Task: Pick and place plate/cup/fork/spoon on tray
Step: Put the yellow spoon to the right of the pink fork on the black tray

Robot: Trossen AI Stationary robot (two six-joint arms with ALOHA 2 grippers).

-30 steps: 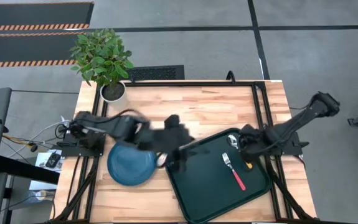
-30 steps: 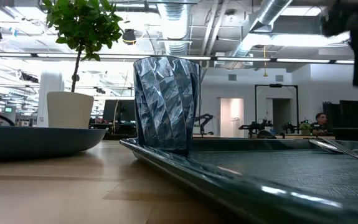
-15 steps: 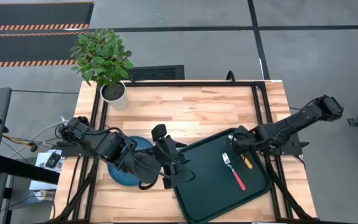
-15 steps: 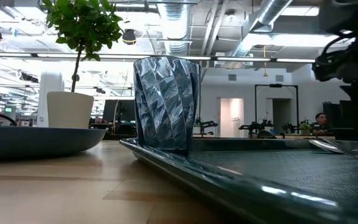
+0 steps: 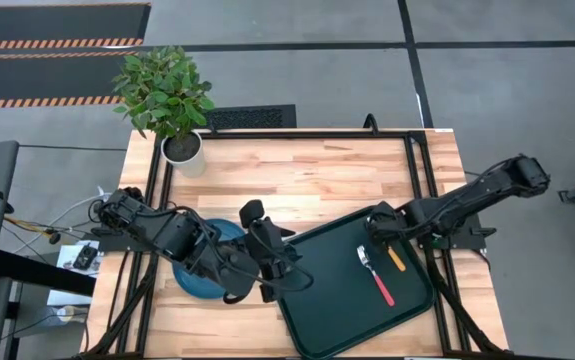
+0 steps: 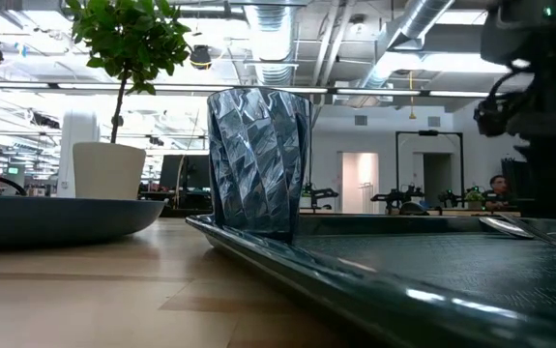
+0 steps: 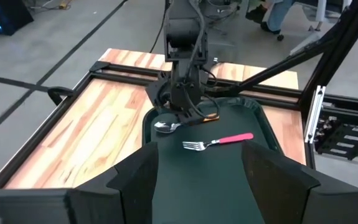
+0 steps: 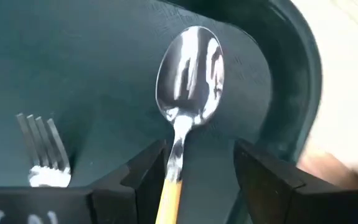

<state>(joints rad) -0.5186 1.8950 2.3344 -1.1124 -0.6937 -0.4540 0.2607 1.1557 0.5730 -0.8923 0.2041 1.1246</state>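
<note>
Your right gripper has its fingers apart astride the spoon, seemingly resting in the tray; close on the spoon. Left fingers are apart too.

A potted plant stands at the table's far-left corner.
</note>
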